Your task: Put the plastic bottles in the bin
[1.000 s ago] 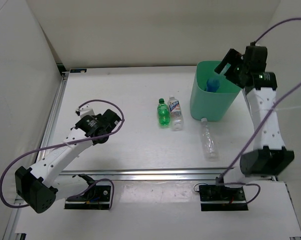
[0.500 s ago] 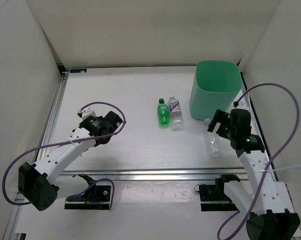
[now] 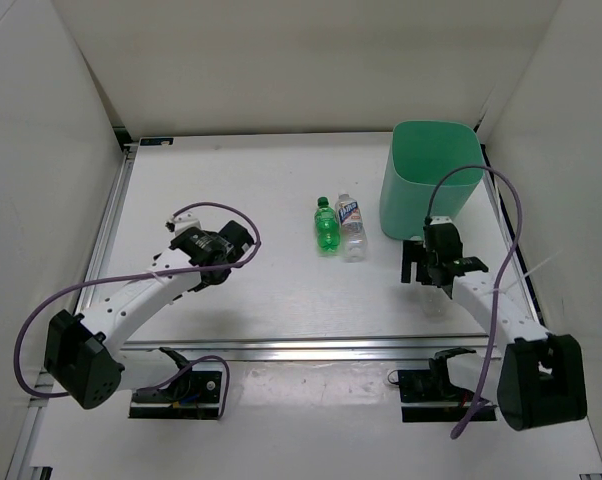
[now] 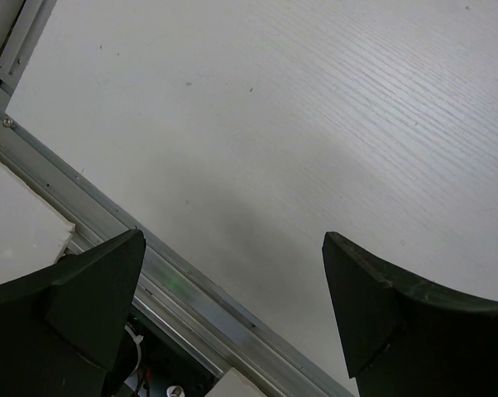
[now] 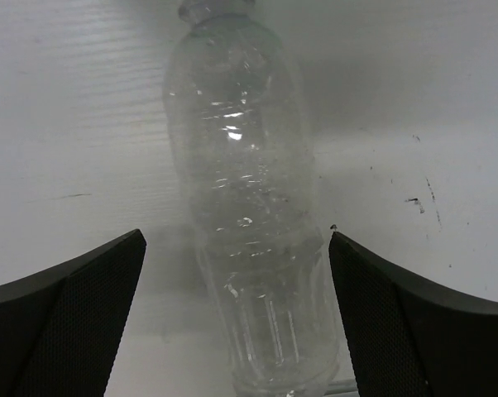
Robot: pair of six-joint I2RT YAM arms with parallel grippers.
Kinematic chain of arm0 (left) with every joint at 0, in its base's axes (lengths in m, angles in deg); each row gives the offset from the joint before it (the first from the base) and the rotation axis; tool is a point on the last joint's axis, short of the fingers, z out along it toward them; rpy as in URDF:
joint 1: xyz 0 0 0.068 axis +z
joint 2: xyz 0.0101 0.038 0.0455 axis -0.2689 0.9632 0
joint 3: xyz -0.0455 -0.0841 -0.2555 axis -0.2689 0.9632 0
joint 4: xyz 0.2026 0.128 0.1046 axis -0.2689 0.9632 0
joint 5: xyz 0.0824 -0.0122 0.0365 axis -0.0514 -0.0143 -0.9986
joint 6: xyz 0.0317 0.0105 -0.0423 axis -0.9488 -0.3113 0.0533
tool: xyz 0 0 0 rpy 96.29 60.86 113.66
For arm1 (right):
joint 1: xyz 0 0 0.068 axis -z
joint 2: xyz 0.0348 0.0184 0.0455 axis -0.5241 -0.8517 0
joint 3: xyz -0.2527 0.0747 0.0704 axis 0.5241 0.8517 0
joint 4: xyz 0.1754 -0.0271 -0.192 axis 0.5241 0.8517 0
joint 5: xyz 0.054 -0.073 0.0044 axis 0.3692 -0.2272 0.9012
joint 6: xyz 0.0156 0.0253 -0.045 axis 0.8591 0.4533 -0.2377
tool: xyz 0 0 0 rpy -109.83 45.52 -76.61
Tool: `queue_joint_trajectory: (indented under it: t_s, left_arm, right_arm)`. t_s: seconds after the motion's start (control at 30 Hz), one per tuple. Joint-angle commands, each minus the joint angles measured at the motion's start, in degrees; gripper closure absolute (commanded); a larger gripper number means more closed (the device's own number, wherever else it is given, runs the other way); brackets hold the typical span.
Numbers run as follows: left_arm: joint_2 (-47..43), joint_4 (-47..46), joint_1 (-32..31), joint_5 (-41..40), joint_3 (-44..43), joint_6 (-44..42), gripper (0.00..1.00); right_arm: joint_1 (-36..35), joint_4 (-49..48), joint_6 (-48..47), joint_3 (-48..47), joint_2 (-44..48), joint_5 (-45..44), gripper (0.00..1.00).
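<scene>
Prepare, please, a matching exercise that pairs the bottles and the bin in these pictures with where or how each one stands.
Column one:
1. green bottle
2. blue-labelled bottle
3. unlabelled clear bottle
4. bin

Column two:
A. lying flat, with a white cap
B. mint green, open at the top, at the far right
C. lying flat, on the side of its neighbour nearer the left arm
D. lying flat between the open fingers of the right gripper

Pairs: 1-C, 2-A, 3-D, 4-B

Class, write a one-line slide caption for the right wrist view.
Open right gripper framing a clear bottle that lies on the white table.
</scene>
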Motion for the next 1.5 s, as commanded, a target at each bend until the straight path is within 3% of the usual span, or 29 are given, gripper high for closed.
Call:
queue_joint_trajectory:
  t_s: [0.0,0.07,0.17,0.2,0.33,0.5,0.67,0.77,0.83,0.97,1.1,1.17,1.27,1.3,1.33,1.37,1.47]
  left_arm:
    - [-1.9,0.9,-0.8,-0.1,-1.8,-0.3,0.0]
    - [-2.5,2.0,-0.8,-0.1,-1.2,0.4,0.0]
    - [-3.8,2.0,-0.8,-0.1,0.0,1.0,0.0]
    - [-3.8,2.5,-0.8,-0.1,0.0,1.0,0.0]
    - [-5.1,2.5,-0.8,-0.1,1.6,2.2,0.0]
    - [-5.1,3.1,-0.8,-0.7,1.6,3.4,0.0]
    - [-4.5,3.1,-0.8,-0.7,1.6,3.4,0.0]
    - [-4.0,3.1,-0.8,-1.3,1.6,3.4,0.0]
    - [-3.3,3.1,-0.8,-1.8,1.6,3.4,0.0]
    - [-2.8,1.9,-0.8,-2.3,0.5,1.5,0.0]
    - [-2.3,-0.7,-0.8,-3.0,-1.5,-1.2,0.0]
    - [-2.9,-3.8,-0.8,-3.0,-2.6,-4.8,0.0]
    - [-5.6,-12.3,-0.8,-3.5,-3.3,-12.2,0.0]
    - [-6.2,-15.3,-0.8,-2.6,-3.3,-14.7,0.0]
    - [-7.0,-18.4,-0.8,-1.0,-3.3,-17.2,0.0]
    - [-7.0,-24.1,-0.8,-0.1,-3.3,-20.4,0.0]
    - [-4.9,-29.8,-0.8,2.3,-4.4,-21.7,0.0]
  right_arm:
    - [-1.0,-5.0,-1.3,1.0,-4.0,-7.0,0.05]
    - [-1.0,-3.8,0.5,0.4,-7.1,-8.7,0.09]
    - [-1.0,-0.6,3.3,-1.0,-10.0,-8.7,0.28]
    - [-1.6,0.5,4.0,-2.6,-10.5,-9.5,0.42]
    - [-5.3,9.2,10.1,-8.4,-9.9,-13.0,0.65]
    - [-17.5,20.8,19.3,-14.7,-1.9,-14.5,0.75]
    - [-25.1,24.4,23.7,-27.5,3.9,-16.2,0.76]
    - [-24.6,19.4,17.9,-37.4,3.1,-25.1,0.76]
    - [-20.7,8.9,7.6,-40.6,0.4,-27.3,0.76]
    - [-7.7,2.7,2.6,-51.4,-10.5,-20.4,0.71]
    - [-2.4,5.6,4.8,-68.9,-25.3,-16.7,0.63]
    - [-0.5,5.6,4.8,-72.7,-28.8,-15.3,0.56]
    - [1.6,5.6,6.5,-76.4,-33.0,-10.6,0.38]
    - [2.1,6.6,7.5,-77.3,-34.3,-10.0,0.26]
    - [2.1,7.7,9.1,-78.2,-34.3,-12.1,0.07]
    - [1.4,10.0,9.8,-78.7,-34.3,-13.8,0.0]
    - [0.0,11.6,9.9,-77.3,-30.9,-17.0,0.0]
